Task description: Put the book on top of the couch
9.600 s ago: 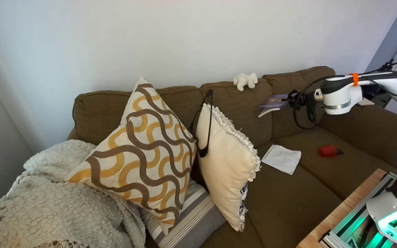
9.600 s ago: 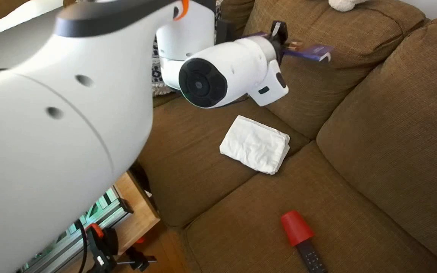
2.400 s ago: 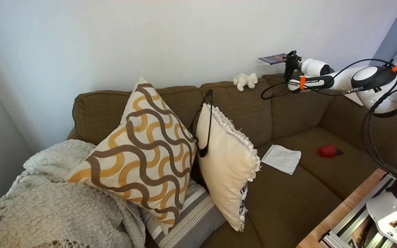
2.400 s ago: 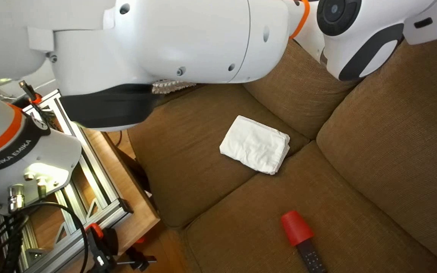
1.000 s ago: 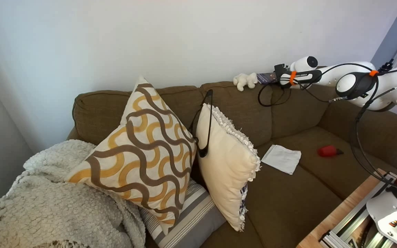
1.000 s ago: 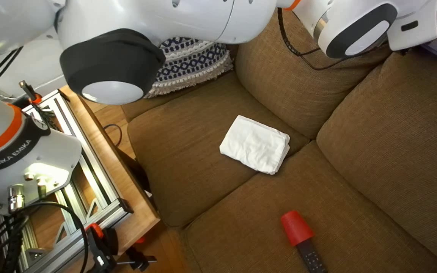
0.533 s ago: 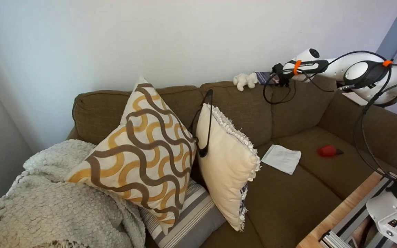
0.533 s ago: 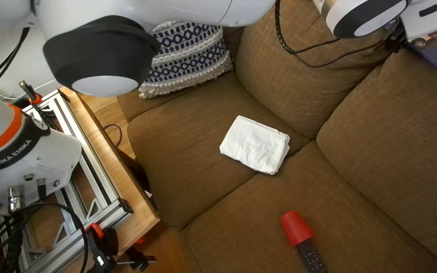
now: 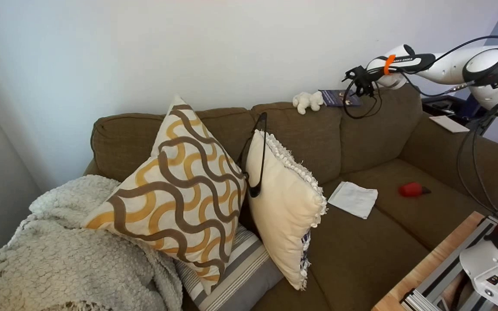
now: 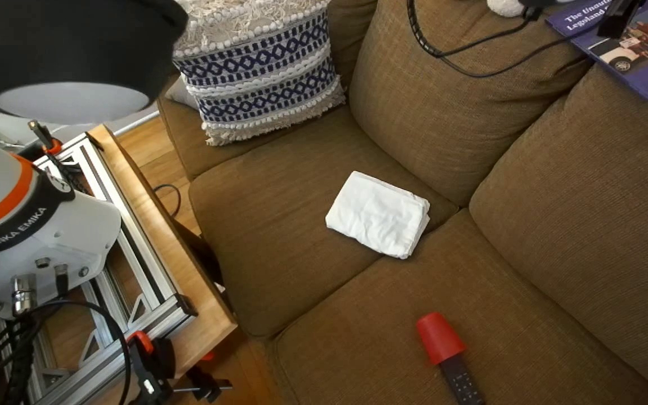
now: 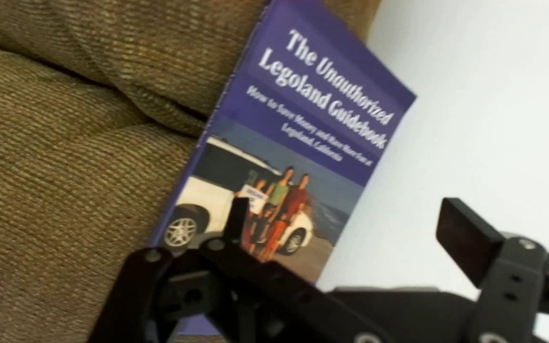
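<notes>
The book [image 9: 331, 98] has a purple-blue cover with a photo of people and a white car. It lies on top of the back of the olive-brown couch [image 9: 378, 134], against the wall. In the wrist view the book [image 11: 317, 100] shows its title face, its lower part hidden behind my gripper's left finger. My gripper [image 11: 343, 212] is open, its fingers wide apart and only wall and cover behind the gap. Above and to the right of the book, the gripper [image 9: 352, 82] hangs apart from it in an exterior view.
A white stuffed animal [image 9: 308, 103] sits beside the book on the couch back. A folded white cloth [image 10: 379, 215] and a red object [image 10: 440, 337] with a dark remote lie on the seat. Patterned pillows [image 9: 188, 181] stand at the left. A cable hangs below the gripper.
Earlier the book was carried in my gripper, up and over the couch back, then down onto it. It was let go; the gripper has since moved up and back, the book staying put.
</notes>
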You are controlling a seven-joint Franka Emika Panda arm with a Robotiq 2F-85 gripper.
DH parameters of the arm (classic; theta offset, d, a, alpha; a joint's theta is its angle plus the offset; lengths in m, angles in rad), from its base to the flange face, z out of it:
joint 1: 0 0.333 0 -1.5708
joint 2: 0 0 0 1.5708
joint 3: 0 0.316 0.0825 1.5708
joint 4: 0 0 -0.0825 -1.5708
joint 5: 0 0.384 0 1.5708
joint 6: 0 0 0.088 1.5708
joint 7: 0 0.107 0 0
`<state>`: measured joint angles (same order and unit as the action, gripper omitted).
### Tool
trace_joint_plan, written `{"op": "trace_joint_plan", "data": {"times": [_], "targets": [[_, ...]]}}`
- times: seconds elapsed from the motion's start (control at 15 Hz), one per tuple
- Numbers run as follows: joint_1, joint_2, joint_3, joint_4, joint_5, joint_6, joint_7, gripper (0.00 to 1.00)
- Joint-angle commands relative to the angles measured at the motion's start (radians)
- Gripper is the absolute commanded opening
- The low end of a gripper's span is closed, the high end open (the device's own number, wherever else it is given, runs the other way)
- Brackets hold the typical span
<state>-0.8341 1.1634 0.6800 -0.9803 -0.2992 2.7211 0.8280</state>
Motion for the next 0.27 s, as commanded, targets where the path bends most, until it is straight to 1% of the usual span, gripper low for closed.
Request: {"op": "trace_joint_plan", "data": {"times": [0.0,0.07,0.13,0.2], "targets": [[-0.152,-0.133,0.168,-0.239,0.036,0.023,-0.080,1.00],[-0.183,-0.148,0.214,-0.281,0.028,0.079,-0.099,1.00],[-0.093,-0.080,0.140,-0.124,0.003,0.020,-0.052,1.00],[-0.120,-0.104,0.177,-0.164,0.004,0.040,-0.065,1.00]]}}
